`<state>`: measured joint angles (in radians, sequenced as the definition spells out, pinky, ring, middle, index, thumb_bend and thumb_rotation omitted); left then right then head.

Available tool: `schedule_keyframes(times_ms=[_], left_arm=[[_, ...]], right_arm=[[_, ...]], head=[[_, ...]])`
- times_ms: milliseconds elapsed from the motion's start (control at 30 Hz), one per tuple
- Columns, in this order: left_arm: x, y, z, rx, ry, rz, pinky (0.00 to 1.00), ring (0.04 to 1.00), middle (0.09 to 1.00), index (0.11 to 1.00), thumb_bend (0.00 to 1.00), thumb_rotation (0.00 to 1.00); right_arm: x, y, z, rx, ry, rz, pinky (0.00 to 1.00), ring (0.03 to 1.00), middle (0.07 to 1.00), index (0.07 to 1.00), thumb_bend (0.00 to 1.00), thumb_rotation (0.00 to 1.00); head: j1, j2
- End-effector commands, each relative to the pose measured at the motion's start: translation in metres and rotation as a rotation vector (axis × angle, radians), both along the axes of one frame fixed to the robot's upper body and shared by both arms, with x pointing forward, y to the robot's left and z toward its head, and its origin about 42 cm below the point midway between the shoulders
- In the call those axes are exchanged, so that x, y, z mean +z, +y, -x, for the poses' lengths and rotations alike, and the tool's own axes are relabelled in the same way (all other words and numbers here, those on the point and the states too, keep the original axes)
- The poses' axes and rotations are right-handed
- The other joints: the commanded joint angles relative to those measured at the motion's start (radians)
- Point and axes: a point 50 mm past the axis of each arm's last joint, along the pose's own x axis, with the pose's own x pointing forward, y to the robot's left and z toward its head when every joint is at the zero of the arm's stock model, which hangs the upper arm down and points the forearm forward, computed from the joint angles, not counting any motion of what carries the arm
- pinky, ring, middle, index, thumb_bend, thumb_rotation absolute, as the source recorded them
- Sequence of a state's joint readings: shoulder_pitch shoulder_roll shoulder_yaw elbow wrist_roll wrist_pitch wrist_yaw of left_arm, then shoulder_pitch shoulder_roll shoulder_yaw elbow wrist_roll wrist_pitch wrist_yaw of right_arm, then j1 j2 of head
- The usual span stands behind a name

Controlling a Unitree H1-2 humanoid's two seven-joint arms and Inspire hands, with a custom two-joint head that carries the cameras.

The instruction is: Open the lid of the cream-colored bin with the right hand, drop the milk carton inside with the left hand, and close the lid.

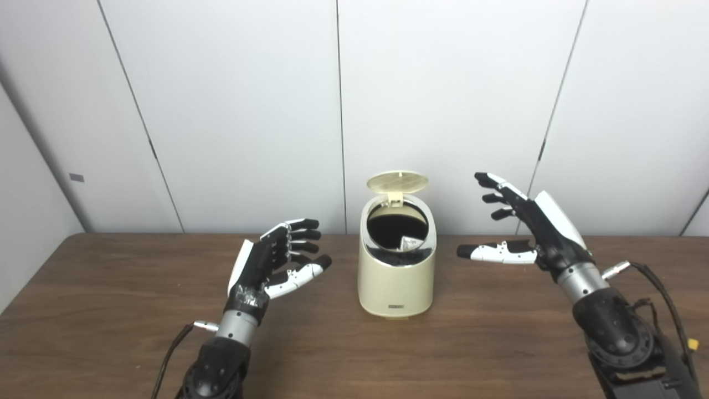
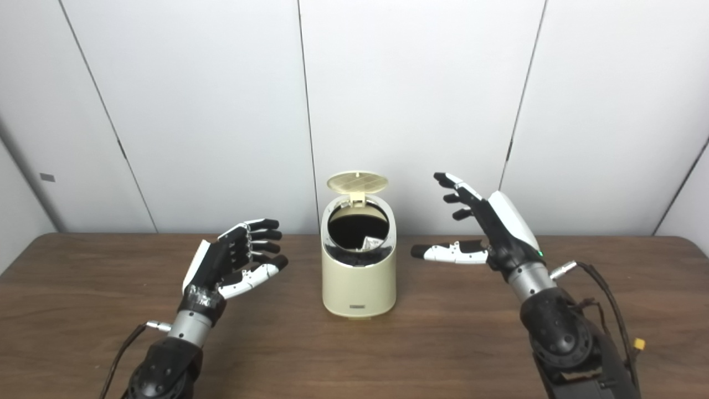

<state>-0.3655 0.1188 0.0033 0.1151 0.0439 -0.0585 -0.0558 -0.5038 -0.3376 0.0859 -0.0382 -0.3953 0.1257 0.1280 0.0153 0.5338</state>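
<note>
Left hand (image 1: 271, 260): fingers spread, empty, left of the bin.
Right hand (image 1: 526, 233): fingers splayed, empty, right of the bin.
Bin (image 1: 396, 277): lid (image 1: 397, 182) raised.
Milk carton (image 1: 410, 242): corner visible inside the bin.

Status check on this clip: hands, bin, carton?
Left hand and right hand open, empty. Lid up; milk carton inside bin. Nothing obstructing.

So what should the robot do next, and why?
Probably bring the right hand over to the lid and push it down. The lid stands open at the back of the bin, a white carton corner already shows inside, and both the right and the left hand are open and hold nothing.
</note>
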Motion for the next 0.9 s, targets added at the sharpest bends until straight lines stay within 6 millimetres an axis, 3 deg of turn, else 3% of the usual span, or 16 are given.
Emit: schedule_keyframes(times_ms=[0,133,400,867], left_arm=[[0.012,-0.003,-0.003,-0.002,-0.061,0.000,0.56,0.658,0.710,0.750,0.67,0.16],[0.003,-0.004,0.000,-0.006,-0.037,0.014,0.52,0.644,0.713,0.752,0.66,0.12],[-0.008,-0.007,0.005,-0.003,-0.011,0.017,0.52,0.637,0.705,0.751,0.66,0.11],[-0.031,-0.007,0.012,-0.016,0.063,0.039,0.60,0.663,0.703,0.758,0.64,0.11]], right_arm=[[0.028,-0.002,-0.005,0.015,-0.093,0.018,0.72,0.846,0.912,0.901,0.75,0.44],[0.037,0.002,-0.005,0.015,-0.101,0.014,0.70,0.838,0.907,0.889,0.77,0.45],[0.053,0.010,0.000,0.031,-0.115,0.029,0.74,0.870,0.906,0.896,0.74,0.39],[0.091,0.023,-0.004,0.051,-0.180,0.101,0.64,0.795,0.892,0.893,0.74,0.46]], head=[[-0.003,-0.001],[0.000,0.001],[0.000,0.004],[0.005,0.008]])
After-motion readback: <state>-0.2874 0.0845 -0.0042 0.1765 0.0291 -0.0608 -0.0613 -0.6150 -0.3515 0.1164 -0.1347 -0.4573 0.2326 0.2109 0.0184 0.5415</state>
